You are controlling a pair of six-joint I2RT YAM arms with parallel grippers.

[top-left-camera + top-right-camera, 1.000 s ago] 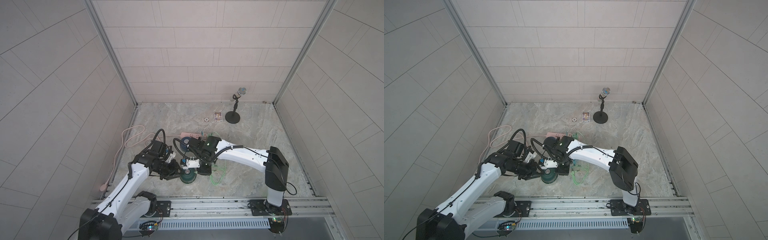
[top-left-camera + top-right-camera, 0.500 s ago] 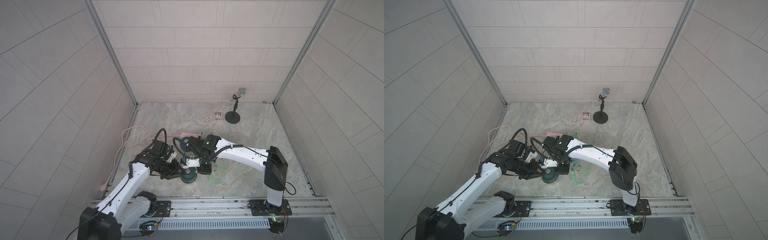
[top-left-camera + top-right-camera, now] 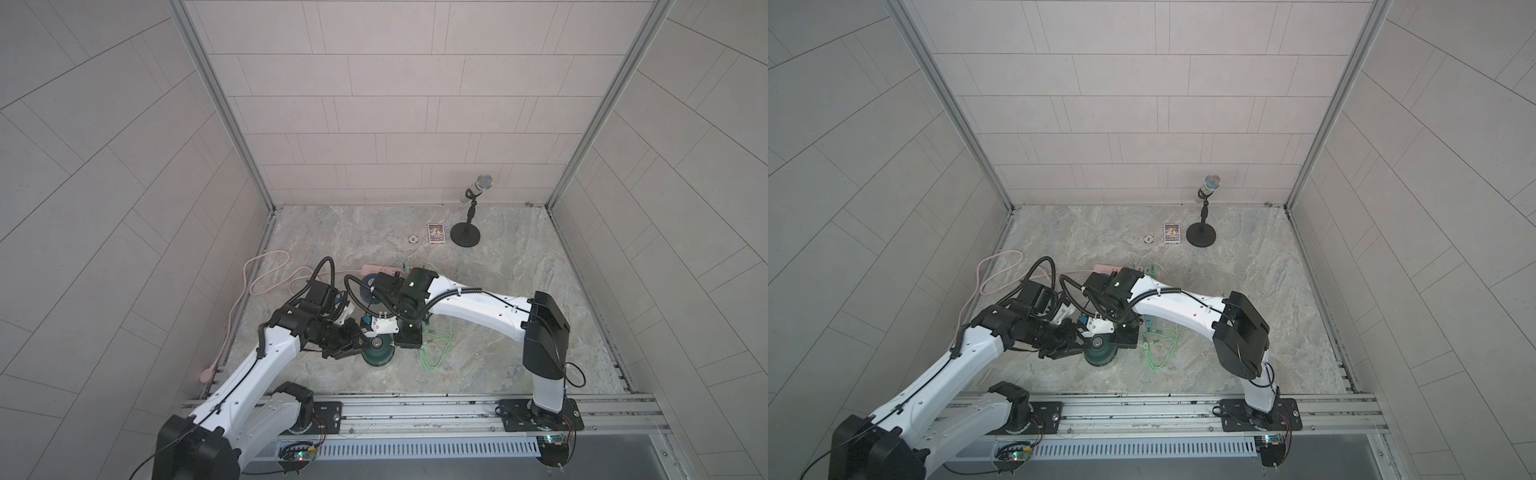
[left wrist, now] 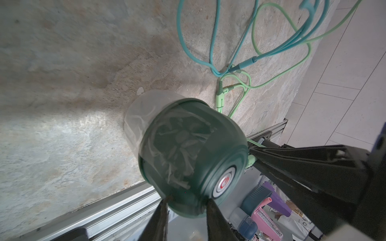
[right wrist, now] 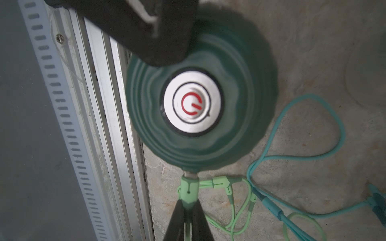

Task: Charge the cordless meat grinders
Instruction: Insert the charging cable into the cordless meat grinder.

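The dark green grinder (image 3: 377,353) (image 3: 1098,354), a dome with a silver power button (image 5: 191,104), sits on a clear bowl (image 4: 142,112) near the front rail. My left gripper (image 4: 187,201) (image 3: 356,343) is open against the dome. My right gripper (image 5: 188,203) (image 3: 409,337) is shut on a light green plug (image 5: 189,187). The plug's metal tip meets the dome's side. Its light green cable (image 3: 436,353) loops over the floor. The dark blue grinder (image 3: 369,290) lies behind both wrists, mostly hidden.
A pink power strip (image 3: 376,269) with a pink cord (image 3: 257,282) lies behind the arms. A teal cable (image 4: 208,41) crosses the green one. At the back stand a microphone (image 3: 467,232) and a small card box (image 3: 435,234). The metal rail (image 3: 415,409) runs along the front.
Both arms have barely shifted over the last second. Both grippers stay as they were.
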